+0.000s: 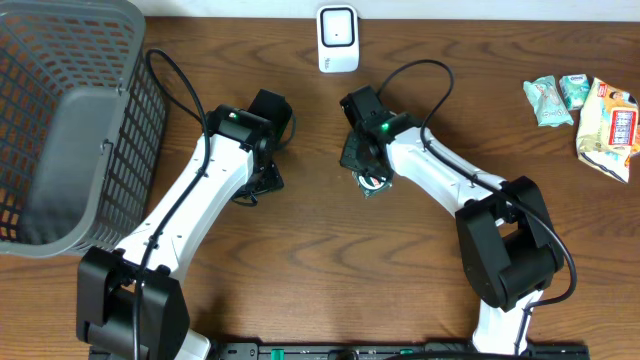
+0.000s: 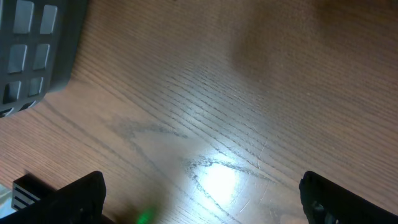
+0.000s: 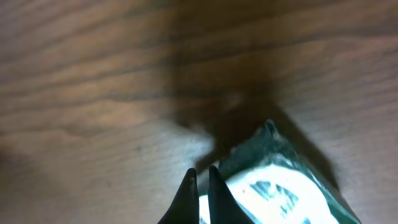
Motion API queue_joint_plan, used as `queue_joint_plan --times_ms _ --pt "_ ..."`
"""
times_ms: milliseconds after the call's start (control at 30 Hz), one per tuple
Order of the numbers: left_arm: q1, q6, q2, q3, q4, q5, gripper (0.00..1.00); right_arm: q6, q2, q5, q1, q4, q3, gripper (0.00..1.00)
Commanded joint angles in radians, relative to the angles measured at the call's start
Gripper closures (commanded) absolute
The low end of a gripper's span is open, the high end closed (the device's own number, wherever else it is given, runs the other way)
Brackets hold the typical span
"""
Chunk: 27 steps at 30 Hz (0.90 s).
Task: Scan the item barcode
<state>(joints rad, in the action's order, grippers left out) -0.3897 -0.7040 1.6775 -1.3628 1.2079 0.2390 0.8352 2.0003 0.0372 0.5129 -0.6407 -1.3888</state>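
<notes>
The brown wood-grain table (image 1: 300, 290) carries a grey plastic lattice basket (image 1: 140, 130) at its back left, a white boxy scanner (image 1: 338, 38) at the back middle, a dark green and white packet (image 1: 372, 186) at the centre, and pale snack packets (image 1: 590, 112) at the far right.

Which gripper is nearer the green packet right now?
Right. The right gripper is shut on the green packet at its edge. The left gripper hangs open over the table, off to the packet's left in the overhead view, not touching it.
</notes>
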Motion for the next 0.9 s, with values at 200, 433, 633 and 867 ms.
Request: queue_joint_plan --times_ms 200,433,633,867 --pt "0.002 -0.008 -0.005 0.005 0.006 0.016 0.02 0.031 0.003 0.027 0.012 0.1 0.058 0.98" --pt "0.002 -0.008 -0.005 0.005 0.006 0.016 0.02 -0.076 0.002 -0.045 0.009 -0.006 0.055 0.99" --pt "0.002 -0.008 -0.005 0.005 0.006 0.016 0.02 -0.186 -0.027 -0.069 -0.001 -0.147 -0.003 0.99" --pt "0.002 -0.008 -0.005 0.005 0.006 0.016 0.02 -0.268 -0.059 -0.062 -0.011 -0.307 -0.084 0.93"
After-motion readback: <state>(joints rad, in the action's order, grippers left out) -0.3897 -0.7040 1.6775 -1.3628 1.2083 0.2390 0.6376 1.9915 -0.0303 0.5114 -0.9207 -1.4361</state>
